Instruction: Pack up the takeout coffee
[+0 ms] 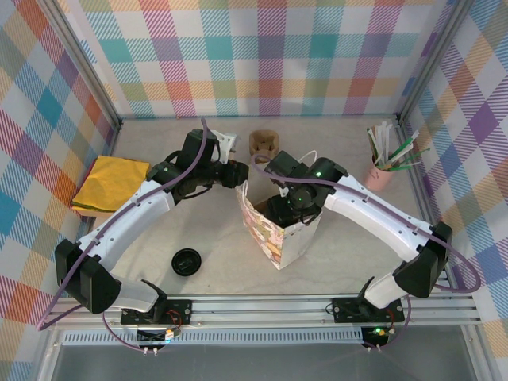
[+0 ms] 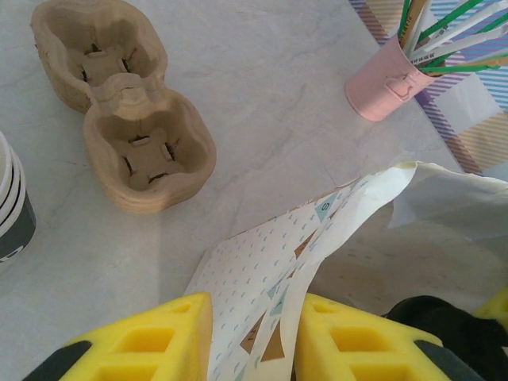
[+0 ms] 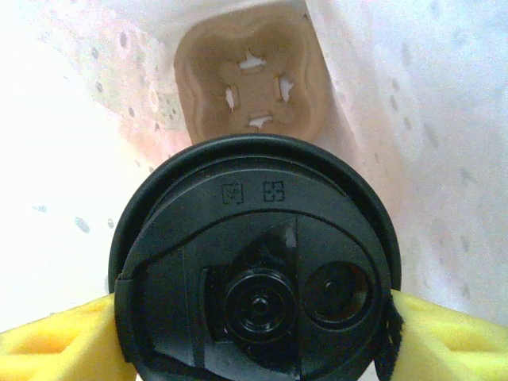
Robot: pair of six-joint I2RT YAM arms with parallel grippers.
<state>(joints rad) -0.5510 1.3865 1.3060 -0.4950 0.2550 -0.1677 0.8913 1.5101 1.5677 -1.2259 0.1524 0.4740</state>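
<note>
Right wrist view puts us inside the paper bag, looking down on the takeout coffee. The right end effector holds it by its sides, with a yellow pad pressed to each flank just under the black lid. Below it, on the bag's floor, lies a brown cup carrier. As far as we can judge, the cup hangs nearer the camera than that socket, not over its middle. The left end effector is closed narrowly on the bag's upper edge, pinching the printed paper between its pads to hold the mouth open.

We see three ways this could fail. If the cup comes down off-centre, its base could land on the carrier's rim and tip. A tilted cup let go would fall against the bag wall; whether the lid would hold liquid we cannot tell. If the paper slips from the left pinch, the mouth could sag onto the right arm and drag the bag sideways on the table. And a withdrawal with the pads not fully clear could lift the cup back out or topple the light bag.
</note>
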